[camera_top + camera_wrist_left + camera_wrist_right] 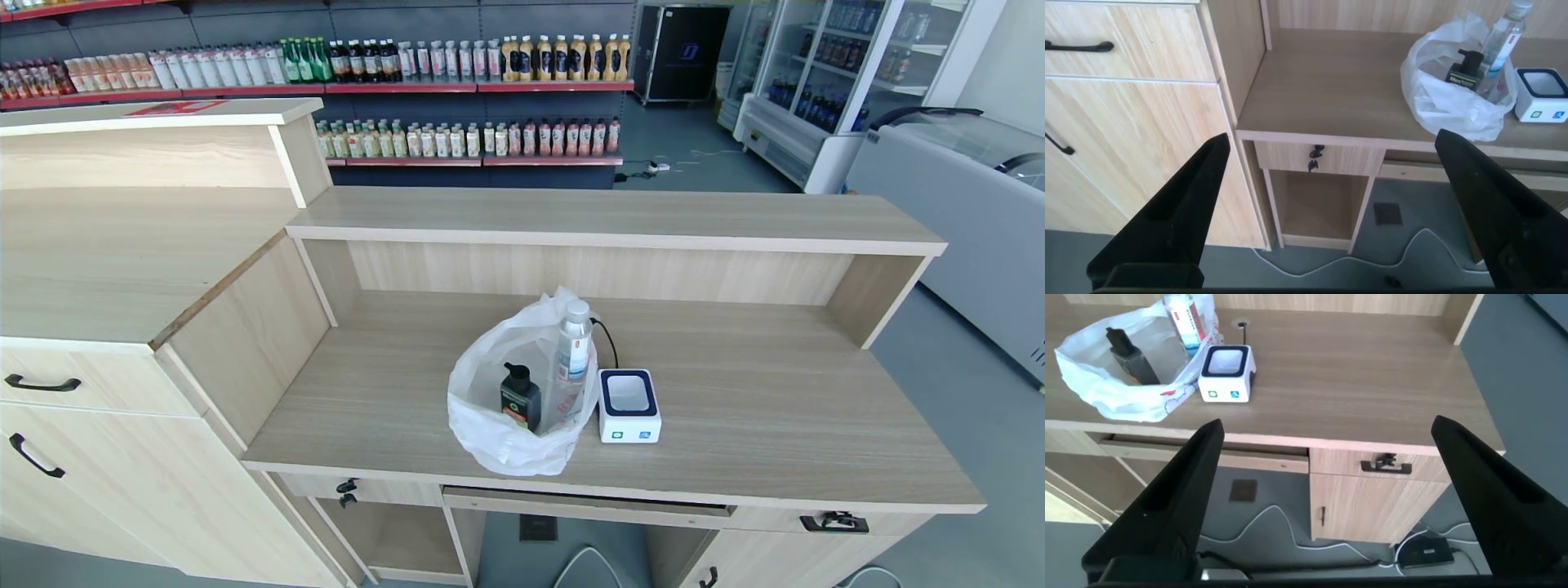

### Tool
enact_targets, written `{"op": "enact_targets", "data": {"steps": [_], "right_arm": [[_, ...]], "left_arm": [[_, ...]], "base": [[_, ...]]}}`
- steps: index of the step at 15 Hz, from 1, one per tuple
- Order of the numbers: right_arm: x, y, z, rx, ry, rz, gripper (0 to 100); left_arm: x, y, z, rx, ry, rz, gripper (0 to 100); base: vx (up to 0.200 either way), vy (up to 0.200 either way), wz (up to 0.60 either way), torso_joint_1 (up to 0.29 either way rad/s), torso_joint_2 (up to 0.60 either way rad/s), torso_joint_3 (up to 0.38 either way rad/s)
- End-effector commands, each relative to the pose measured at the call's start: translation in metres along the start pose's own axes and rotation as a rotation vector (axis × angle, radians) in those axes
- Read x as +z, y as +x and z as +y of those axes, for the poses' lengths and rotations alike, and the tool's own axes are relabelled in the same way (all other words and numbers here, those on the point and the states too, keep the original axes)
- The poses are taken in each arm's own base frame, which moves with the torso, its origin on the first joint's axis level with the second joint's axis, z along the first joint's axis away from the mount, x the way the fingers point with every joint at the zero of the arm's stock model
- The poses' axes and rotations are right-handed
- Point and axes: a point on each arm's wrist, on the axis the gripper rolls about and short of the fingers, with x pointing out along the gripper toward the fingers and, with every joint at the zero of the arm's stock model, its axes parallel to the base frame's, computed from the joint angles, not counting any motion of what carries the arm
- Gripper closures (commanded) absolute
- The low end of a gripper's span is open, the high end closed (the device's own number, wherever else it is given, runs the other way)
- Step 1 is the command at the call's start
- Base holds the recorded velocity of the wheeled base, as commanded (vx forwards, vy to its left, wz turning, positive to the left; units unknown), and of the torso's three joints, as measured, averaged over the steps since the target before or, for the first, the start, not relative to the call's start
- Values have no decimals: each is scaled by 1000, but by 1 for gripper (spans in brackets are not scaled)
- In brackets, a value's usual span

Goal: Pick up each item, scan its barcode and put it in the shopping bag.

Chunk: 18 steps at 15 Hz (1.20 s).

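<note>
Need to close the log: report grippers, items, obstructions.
Left gripper, right gripper: jaws open, empty. Pump bottle and clear bottle in shopping bag, scanner beside it. Nothing in the way.

Left pincer (1331, 139) hangs out in front of the counter (1331, 82), below its top. Its black fingers (1184, 212) are spread wide with nothing between them. A white shopping bag (1445, 98) sits on the counter, mouth open. Inside it a dark pump bottle (1464, 69) stands upright and a clear bottle (1503, 37) with a white cap leans, its neck poking out of the bag. A white scanner (1542, 94) with a blue-rimmed top sits just beside the bag. A drawer (1319, 157) under the counter edge has keys in its lock, with an open cubby below it. An adjoining light-wood cabinet (1135, 155) has black handles (1078, 46). A pale cable (1315, 265) snakes over the grey floor (1404, 253).
</note>
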Motion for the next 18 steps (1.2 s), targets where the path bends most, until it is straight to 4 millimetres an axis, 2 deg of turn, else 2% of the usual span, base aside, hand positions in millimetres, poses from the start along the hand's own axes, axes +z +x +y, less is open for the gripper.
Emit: {"op": "enact_targets", "data": {"steps": [1,18], "right_arm": [[0,0,0,-6,7,-3,0],[-5,-7,1,-57,60,-52,0]], "left_arm": [[0,0,0,0,0,0,0],[0,0,0,0,0,0,0]], "base": [[0,0,0,0,0,0],[0,0,0,0,0,0]]}}
